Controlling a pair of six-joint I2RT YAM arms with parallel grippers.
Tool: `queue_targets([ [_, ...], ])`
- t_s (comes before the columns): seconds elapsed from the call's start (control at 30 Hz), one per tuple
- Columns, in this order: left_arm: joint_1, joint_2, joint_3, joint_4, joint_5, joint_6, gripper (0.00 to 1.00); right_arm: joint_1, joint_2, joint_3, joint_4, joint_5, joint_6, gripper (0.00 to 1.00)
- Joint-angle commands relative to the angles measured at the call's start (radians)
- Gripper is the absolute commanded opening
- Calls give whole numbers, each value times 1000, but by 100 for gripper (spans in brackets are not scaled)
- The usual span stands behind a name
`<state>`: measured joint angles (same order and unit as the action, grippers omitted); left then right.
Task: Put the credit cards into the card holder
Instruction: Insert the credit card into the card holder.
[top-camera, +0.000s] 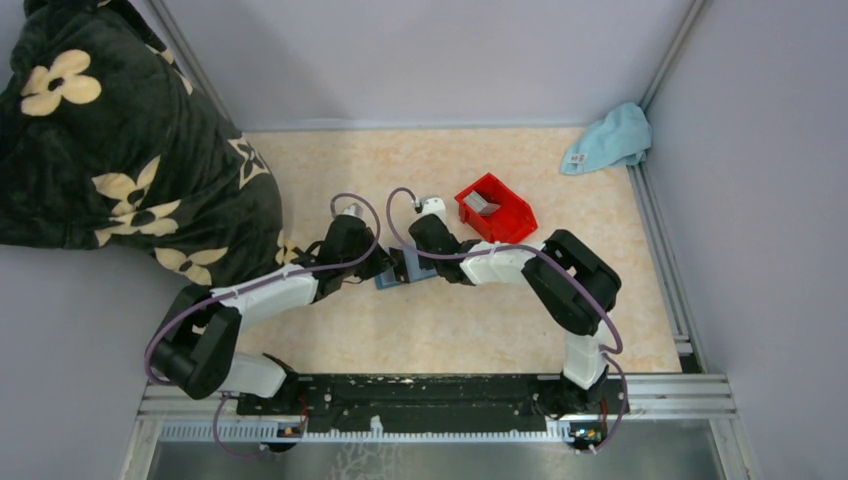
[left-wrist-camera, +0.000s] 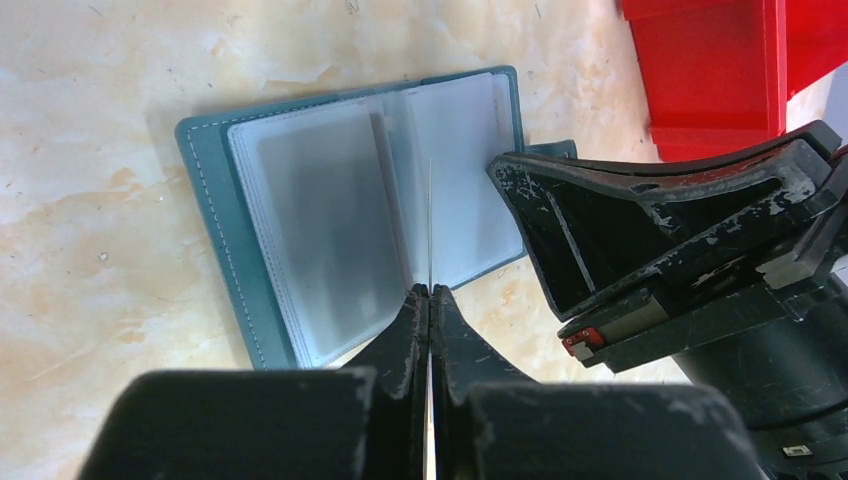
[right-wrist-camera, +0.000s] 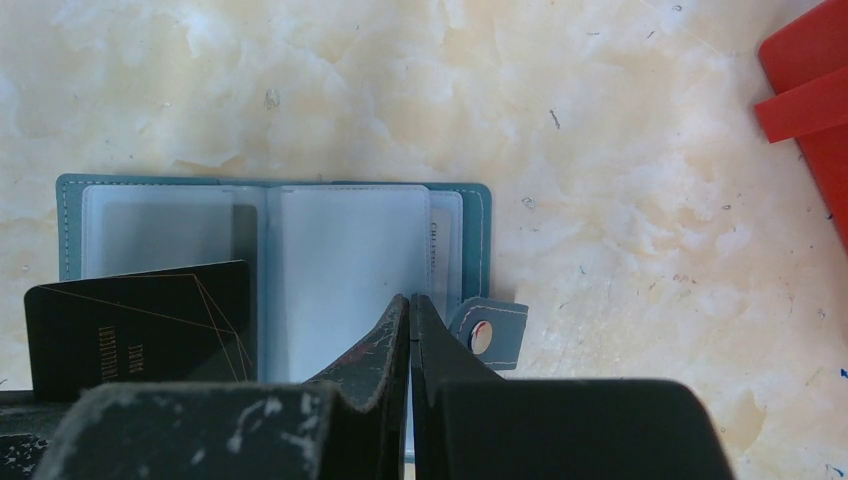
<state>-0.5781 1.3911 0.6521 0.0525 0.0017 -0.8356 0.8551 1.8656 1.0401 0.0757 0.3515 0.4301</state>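
The right gripper, fingers pressed together, seems to pin the open holder flat so the left gripper, pinching a card (dark), can slot it in.

- Table: fills the middle of the top view.
- Card holder: centre of the top view, lying opened flat on the table between the two arms' ends.
- Snap tab: at the holder's right edge in the right wrist view.
- Left gripper: at the holder's lower edge in the left wrist view.
- Credit card: between the left gripper's fingers, on edge over the holder's fold.
- Right gripper: tips over the holder's right page.
- Bin: up and right of the holder, near it.
- Second credit card: inside the bin.
- Cloth: upper right, in the table's far corner.
- Blanket: upper left, overlapping the table's left edge.
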Motion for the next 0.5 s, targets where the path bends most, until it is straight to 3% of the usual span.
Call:
queue_targets([
  [0.0,0,-4,-22,88,5,-35,0,-8,-6,-37,-57,-20,2,0],
  [0.47,12,42,-4,72,19,-58,0,-9,-11,-43,-60,-12,-4,0],
])
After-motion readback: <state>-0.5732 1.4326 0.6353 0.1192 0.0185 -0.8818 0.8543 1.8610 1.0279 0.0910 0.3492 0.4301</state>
